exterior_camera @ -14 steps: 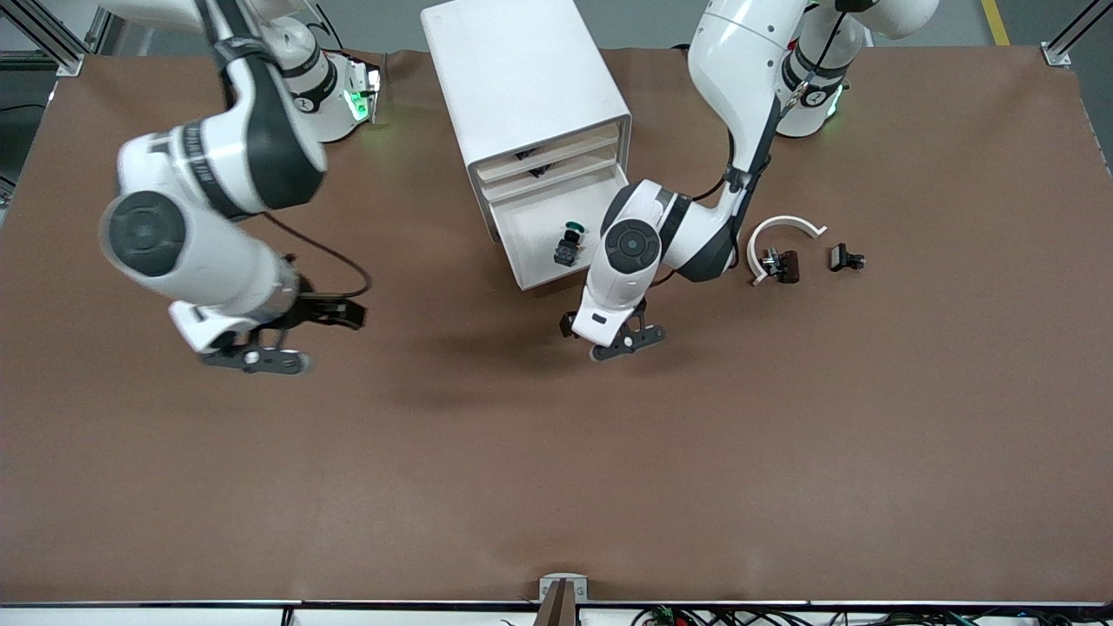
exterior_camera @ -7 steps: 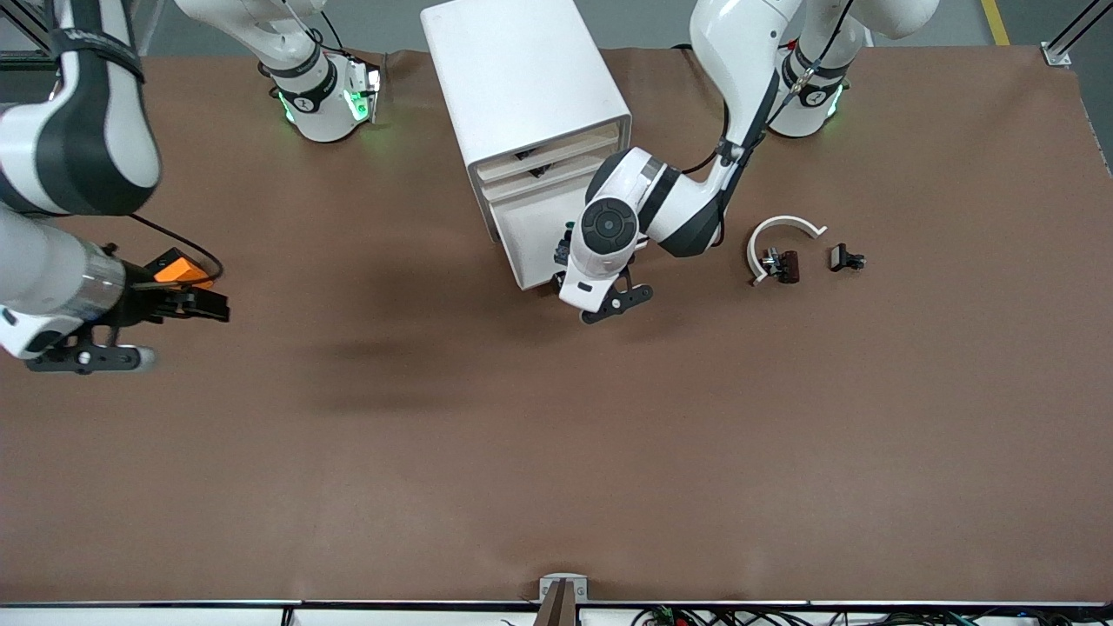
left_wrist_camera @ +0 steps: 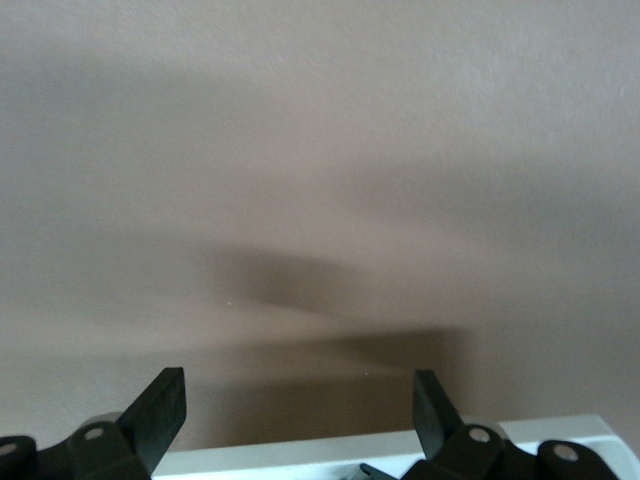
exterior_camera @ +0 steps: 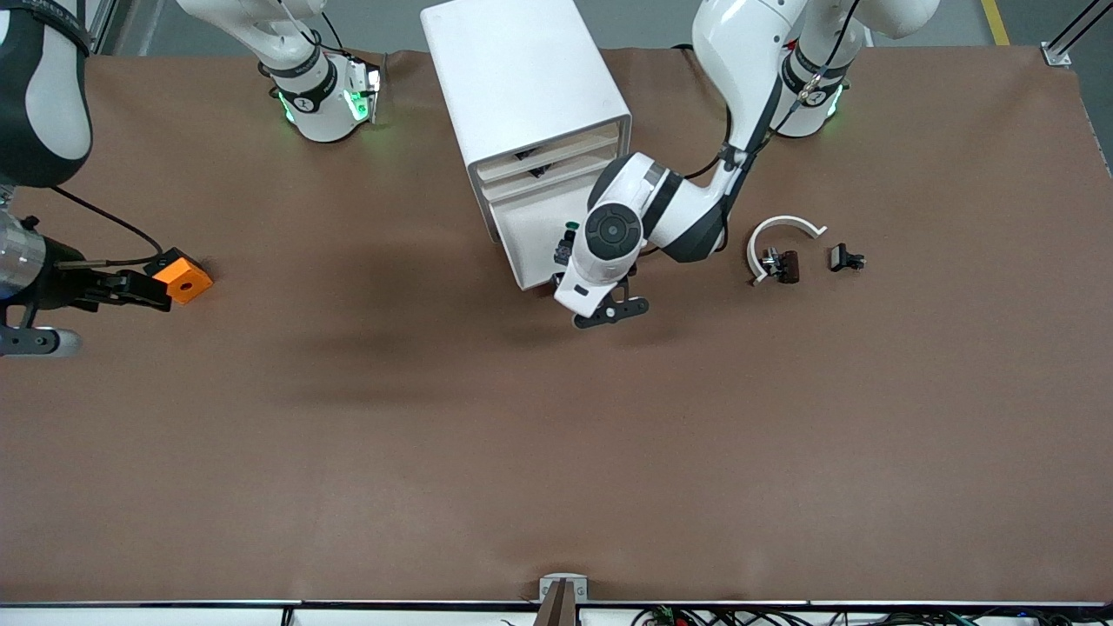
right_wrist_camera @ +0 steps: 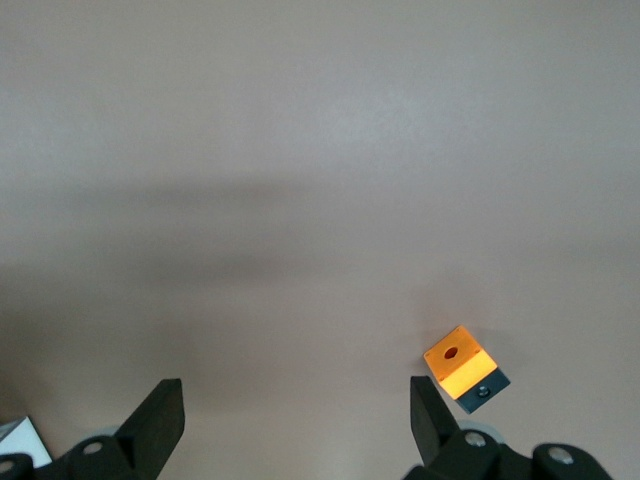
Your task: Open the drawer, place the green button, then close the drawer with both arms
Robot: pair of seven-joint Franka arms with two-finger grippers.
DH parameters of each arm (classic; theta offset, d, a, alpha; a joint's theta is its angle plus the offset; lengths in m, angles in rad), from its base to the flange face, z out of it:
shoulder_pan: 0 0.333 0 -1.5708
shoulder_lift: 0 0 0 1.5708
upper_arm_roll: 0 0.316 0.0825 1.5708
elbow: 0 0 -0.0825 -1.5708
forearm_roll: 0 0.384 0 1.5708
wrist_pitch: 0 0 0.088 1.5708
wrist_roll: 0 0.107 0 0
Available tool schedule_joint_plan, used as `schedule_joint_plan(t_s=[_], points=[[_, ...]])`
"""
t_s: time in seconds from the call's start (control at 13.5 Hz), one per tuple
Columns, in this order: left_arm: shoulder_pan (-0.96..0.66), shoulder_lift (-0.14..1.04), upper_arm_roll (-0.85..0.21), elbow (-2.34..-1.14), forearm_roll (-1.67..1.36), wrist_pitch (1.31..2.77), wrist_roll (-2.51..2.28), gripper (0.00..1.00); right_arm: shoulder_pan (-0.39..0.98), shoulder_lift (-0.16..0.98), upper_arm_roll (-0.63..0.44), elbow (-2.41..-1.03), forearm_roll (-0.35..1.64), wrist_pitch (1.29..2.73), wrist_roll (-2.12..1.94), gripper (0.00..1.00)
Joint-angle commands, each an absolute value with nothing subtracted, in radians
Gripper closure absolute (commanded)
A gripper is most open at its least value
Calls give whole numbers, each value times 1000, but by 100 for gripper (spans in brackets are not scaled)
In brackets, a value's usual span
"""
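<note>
The white cabinet [exterior_camera: 522, 78] stands between the arm bases with its bottom drawer [exterior_camera: 524, 233] pulled out. The button [exterior_camera: 563, 250], green cap on a dark base, lies in the drawer, partly hidden by the left arm's wrist. My left gripper [exterior_camera: 609, 310] hangs open over the mat just off the drawer's front edge. In the left wrist view the left gripper [left_wrist_camera: 298, 410] is empty, with the drawer's white front rim [left_wrist_camera: 330, 455] between its fingers. My right gripper [exterior_camera: 122, 302] is open and empty at the right arm's end of the table; the right wrist view shows the same of the right gripper [right_wrist_camera: 295, 410].
An orange cube [exterior_camera: 178, 276] with a hole lies on the mat beside the right gripper and shows as the orange cube [right_wrist_camera: 460, 365] in the right wrist view. A white arc with a black clip [exterior_camera: 781, 252] and a second black clip [exterior_camera: 845, 257] lie toward the left arm's end.
The right arm has swung out toward its end of the table, uncovering the orange cube. The left gripper has moved a little closer to the drawer's front edge.
</note>
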State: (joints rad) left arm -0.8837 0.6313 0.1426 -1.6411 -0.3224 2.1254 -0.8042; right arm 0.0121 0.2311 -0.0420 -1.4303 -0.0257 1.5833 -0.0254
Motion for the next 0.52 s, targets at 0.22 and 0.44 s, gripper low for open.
schedule_joint_plan(t_s=[0.22, 0.44], points=[[-884, 655, 78, -1629, -322, 2151, -796, 0, -34, 219, -20, -1376, -26, 1505, -29, 0], [-884, 655, 28, -1631, -360, 2151, -804, 0, -32, 170, -17, -1387, 15, 1491, -37, 0]])
